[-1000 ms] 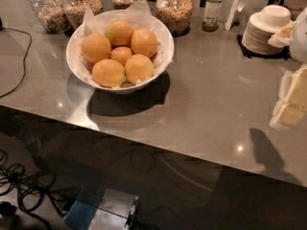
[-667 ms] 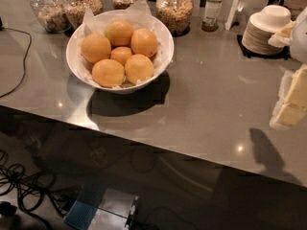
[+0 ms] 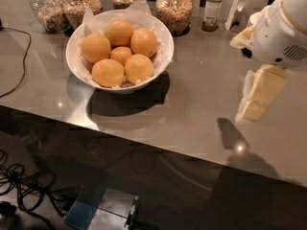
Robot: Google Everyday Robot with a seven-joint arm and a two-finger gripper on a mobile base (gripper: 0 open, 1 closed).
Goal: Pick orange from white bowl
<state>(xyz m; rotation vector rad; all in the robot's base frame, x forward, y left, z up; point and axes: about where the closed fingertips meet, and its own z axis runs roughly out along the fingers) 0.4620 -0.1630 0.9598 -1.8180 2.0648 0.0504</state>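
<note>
The white bowl (image 3: 79,73) stands on the grey counter at the back left, lined with crinkled white paper. It holds several large oranges, among them one at the front (image 3: 139,68), one at front left (image 3: 108,72) and one at the left (image 3: 95,47), around a smaller orange (image 3: 121,54). My gripper (image 3: 256,98) hangs at the right side of the counter under the white arm housing (image 3: 280,32), pointing down and left. It is well to the right of the bowl and above the counter top, holding nothing that I can see.
Several glass jars of grains (image 3: 175,6) and a bottle (image 3: 211,8) stand along the back edge behind the bowl. A black cable (image 3: 19,61) lies on the counter at the left. The counter's front edge (image 3: 144,143) runs diagonally; cables and a box lie on the floor below.
My arm and gripper have moved left, toward the bowl, and the arm housing now covers the stack of dishes at the back right. The bowl and oranges have not moved.
</note>
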